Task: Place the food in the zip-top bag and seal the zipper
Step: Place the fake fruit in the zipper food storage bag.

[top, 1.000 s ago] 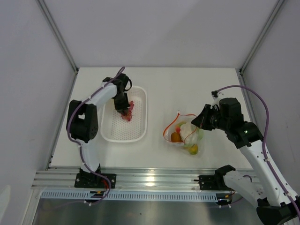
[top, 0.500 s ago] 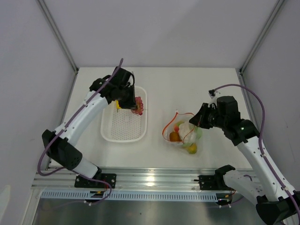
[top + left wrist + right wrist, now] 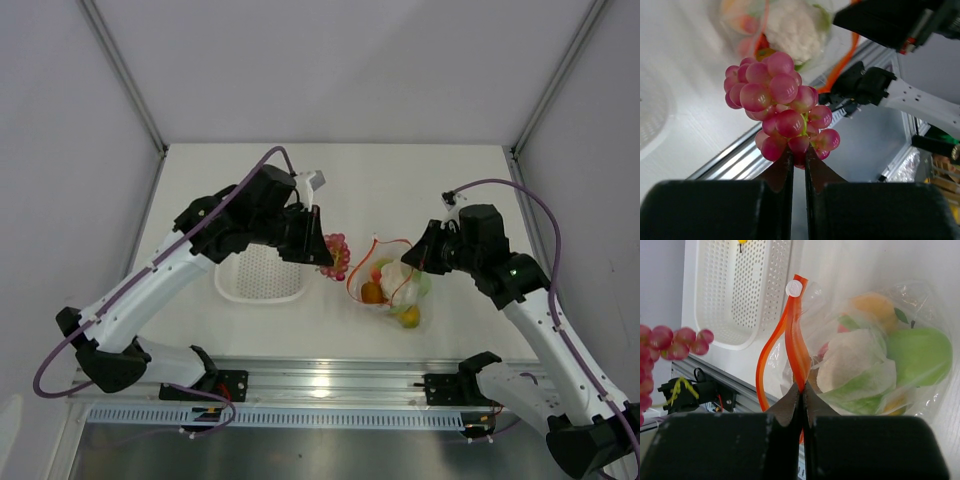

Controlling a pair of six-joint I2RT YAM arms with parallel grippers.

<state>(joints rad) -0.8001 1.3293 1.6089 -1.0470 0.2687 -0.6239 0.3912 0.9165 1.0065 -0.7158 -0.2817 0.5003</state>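
Risk: left gripper point(image 3: 797, 154) pinches grapes point(image 3: 780, 105) only by the stem, right gripper point(image 3: 801, 389) clamped tight on the bag's point(image 3: 867, 357) zipper point(image 3: 796, 342), so the narrow mouth may knock the bunch loose.

One zip-top bag point(image 3: 912, 295), one grape bunch point(image 3: 782, 105), one cauliflower point(image 3: 797, 27), one white basket point(image 3: 735, 295)

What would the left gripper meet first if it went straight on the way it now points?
Past the grapes it holds, probably the zip-top bag's open mouth, cauliflower just inside; depth is unclear.
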